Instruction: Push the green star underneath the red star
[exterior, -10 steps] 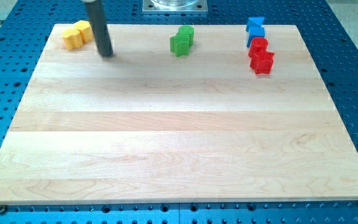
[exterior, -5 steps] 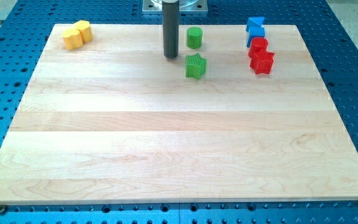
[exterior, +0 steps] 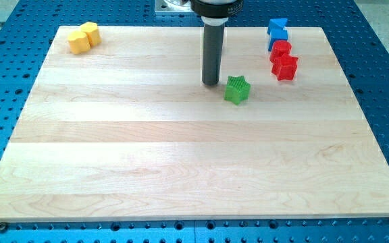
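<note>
The green star (exterior: pixel 236 89) lies on the wooden board (exterior: pixel 181 155), right of centre in the upper part. The red star (exterior: pixel 286 67) lies near the view's top right, up and to the right of the green star. My tip (exterior: pixel 211 82) stands just left of the green star and slightly above it in the view, close to it; contact cannot be told. The rod rises from there to the view's top and hides the place where a green cylinder stood.
A second red block (exterior: pixel 281 49) touches the red star from above. Two blue blocks (exterior: pixel 277 30) sit above those at the top right edge. Two yellow blocks (exterior: pixel 84 37) sit at the board's top left corner.
My tip has moved from the top left across to the right and down. The green star has been pushed away from the green cylinder, down and to the right, towards the red star.
</note>
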Controlling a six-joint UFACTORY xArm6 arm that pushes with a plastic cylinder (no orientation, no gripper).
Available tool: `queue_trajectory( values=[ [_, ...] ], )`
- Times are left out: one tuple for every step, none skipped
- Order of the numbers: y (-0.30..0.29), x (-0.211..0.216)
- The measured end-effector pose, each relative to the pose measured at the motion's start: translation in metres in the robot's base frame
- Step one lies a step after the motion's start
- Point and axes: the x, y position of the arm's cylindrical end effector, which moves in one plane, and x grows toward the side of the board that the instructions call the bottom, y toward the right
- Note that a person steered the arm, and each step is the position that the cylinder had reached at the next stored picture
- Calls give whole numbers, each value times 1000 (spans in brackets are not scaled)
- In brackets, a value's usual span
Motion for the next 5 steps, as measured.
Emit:
queue_trajectory(
  values=[
    [-34,13],
    [-12,59],
    [25,63],
    [-15,62],
    [35,56]
  ],
)
